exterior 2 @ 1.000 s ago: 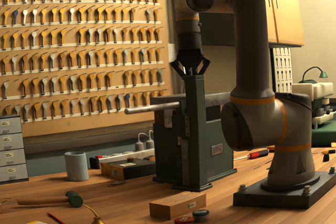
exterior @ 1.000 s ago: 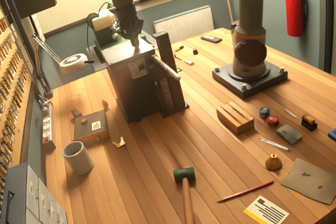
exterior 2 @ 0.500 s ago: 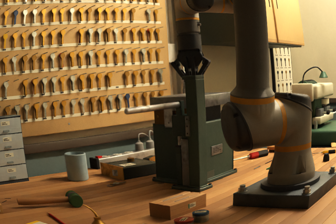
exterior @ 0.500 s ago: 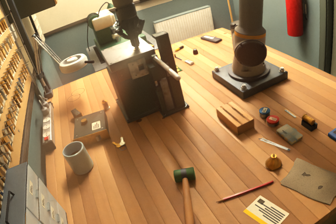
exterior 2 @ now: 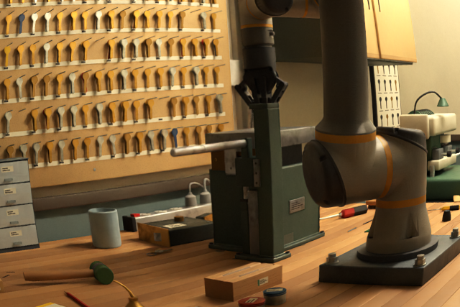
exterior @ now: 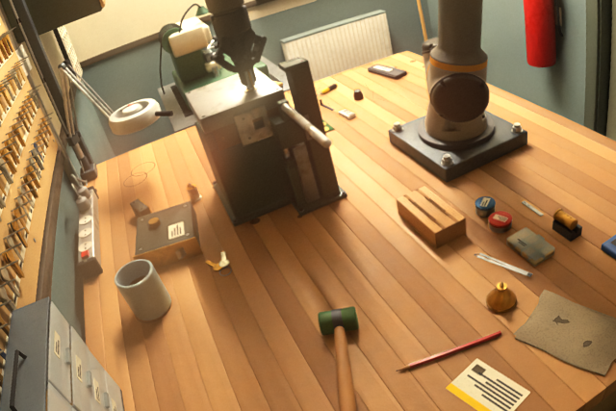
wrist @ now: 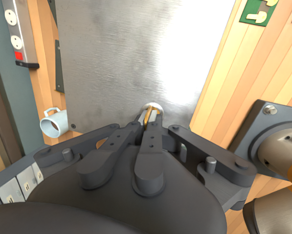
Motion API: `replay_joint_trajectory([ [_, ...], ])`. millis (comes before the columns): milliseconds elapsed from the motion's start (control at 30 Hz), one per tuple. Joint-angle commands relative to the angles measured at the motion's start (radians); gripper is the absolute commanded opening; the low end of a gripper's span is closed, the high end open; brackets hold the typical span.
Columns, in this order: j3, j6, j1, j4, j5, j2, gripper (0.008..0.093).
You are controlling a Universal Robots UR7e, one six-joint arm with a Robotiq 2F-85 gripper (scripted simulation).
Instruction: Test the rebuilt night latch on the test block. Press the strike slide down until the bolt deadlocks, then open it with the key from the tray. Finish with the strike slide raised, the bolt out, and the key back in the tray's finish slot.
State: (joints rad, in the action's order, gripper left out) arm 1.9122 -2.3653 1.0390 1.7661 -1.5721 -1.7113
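Note:
At the back left of the bench stands the dark test block (exterior: 249,148) with the night latch, its steel top plate (wrist: 121,57) bright with glare. A brass key (wrist: 148,116) is held in my closed gripper (exterior: 247,82) and stands blade-down at the round cylinder (wrist: 152,108) in that plate. The strike slide's steel handle (exterior: 304,124) juts out at the block's side, beside the tall strike slide post (exterior: 304,93). The wooden tray (exterior: 431,214) with its slots lies on the bench to the right. From the second side camera the post hides my fingertips (exterior 2: 261,100).
Behind the block sit a green key-cutting machine (exterior: 191,51) and a magnifier lamp (exterior: 133,115). My arm's base (exterior: 458,140) stands to the right. A mug (exterior: 143,289), a small box (exterior: 166,235), a mallet (exterior: 339,342) and small tins (exterior: 492,214) lie around the bench.

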Motion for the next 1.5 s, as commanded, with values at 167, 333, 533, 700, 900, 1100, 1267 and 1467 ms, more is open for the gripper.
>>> replay_joint_trajectory([
  [167, -0.001, -0.025, 0.000, 0.001, 0.000, 0.000, 0.0080],
  [333, -0.001, -0.041, 0.000, 0.001, 0.000, 0.000, 0.0080],
  [533, -0.001, -0.055, 0.000, 0.001, 0.000, 0.000, 0.0080],
  [700, -0.001, -0.063, 0.000, 0.001, 0.000, 0.000, 0.0080],
  [900, -0.001, -0.068, 0.000, 0.001, 0.000, 0.000, 0.0080],
  [1100, -0.001, -0.070, 0.000, 0.001, 0.000, 0.000, 0.0080],
  [1267, -0.001, -0.070, 0.000, 0.001, 0.000, 0.000, 0.0080],
  [1467, -0.001, -0.070, 0.000, 0.001, 0.000, 0.000, 0.0080],
])
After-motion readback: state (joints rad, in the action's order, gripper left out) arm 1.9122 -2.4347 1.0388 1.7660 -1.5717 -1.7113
